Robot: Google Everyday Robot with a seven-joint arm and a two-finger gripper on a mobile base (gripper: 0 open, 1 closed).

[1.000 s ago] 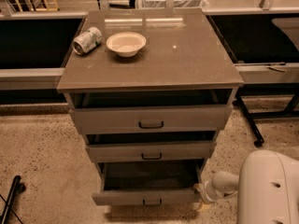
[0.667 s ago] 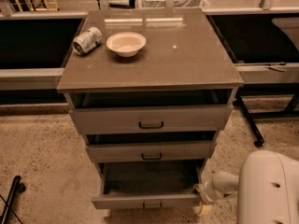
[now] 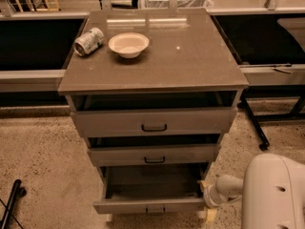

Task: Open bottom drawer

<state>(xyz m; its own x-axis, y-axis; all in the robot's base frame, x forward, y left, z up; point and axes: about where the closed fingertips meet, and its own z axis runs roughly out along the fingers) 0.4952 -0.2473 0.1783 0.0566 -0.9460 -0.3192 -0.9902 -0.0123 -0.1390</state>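
Grey-brown and flat-fronted, the bottom drawer (image 3: 152,205) is the slimmest of three. It sits lowest in the cabinet and stands well out, with a small dark bar handle (image 3: 155,210) at its centre. My claw (image 3: 206,199) is at the drawer's right front corner, on the end of the smooth white arm (image 3: 274,194); it is open and grips nothing. On the glossy counter (image 3: 190,61), a can (image 3: 88,41) lies on its side, its print unreadable to me, beside a round cream bowl (image 3: 128,45).

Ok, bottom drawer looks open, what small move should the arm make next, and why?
Probably ease the gripper back, away from the cabinet. The bottom drawer already stands out farther than the two above it, its inside showing, and the gripper sits at its right front corner.
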